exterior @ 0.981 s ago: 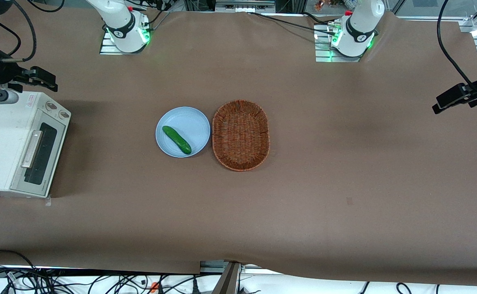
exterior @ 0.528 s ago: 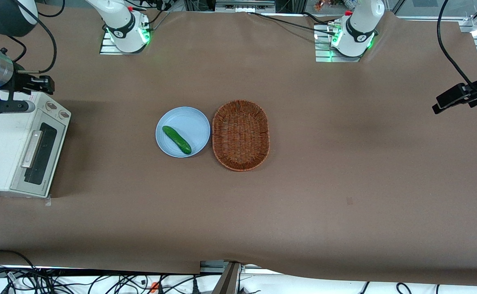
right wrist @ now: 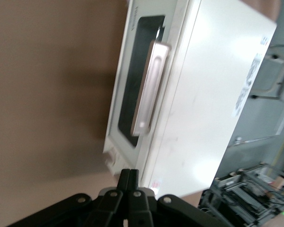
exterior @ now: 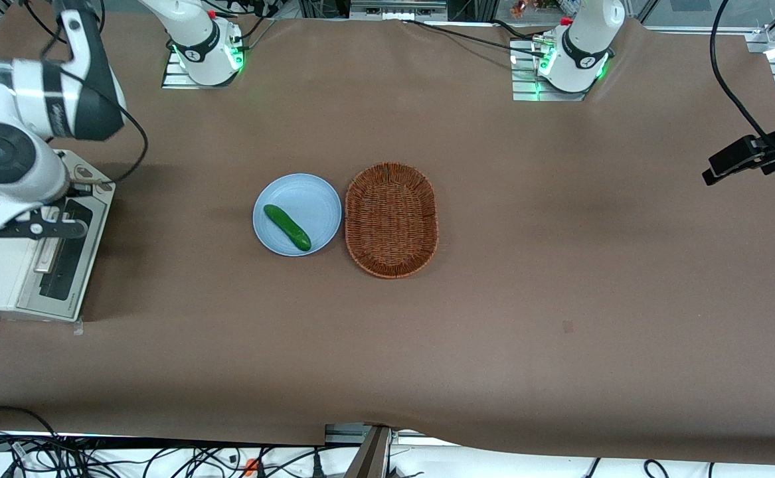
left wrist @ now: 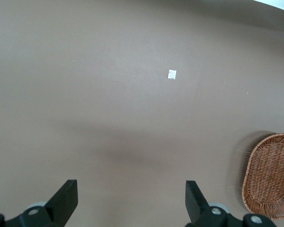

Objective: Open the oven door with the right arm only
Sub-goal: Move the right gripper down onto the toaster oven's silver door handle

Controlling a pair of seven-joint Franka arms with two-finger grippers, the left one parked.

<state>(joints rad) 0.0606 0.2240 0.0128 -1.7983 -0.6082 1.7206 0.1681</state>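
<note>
While the right arm reaches over the cream-white toaster oven at its own end of the table, its gripper has the jaws clenched together on nothing. Just ahead of the fingertips, untouched, sits the oven door: flush shut, with a dark glass window and a silver bar handle along its upper edge.

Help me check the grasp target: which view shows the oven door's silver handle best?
The right wrist view: the handle runs unobstructed along the shut oven door, with the shut gripper above the oven. In the front view the right arm covers part of the handle. The left wrist view misses it.
</note>
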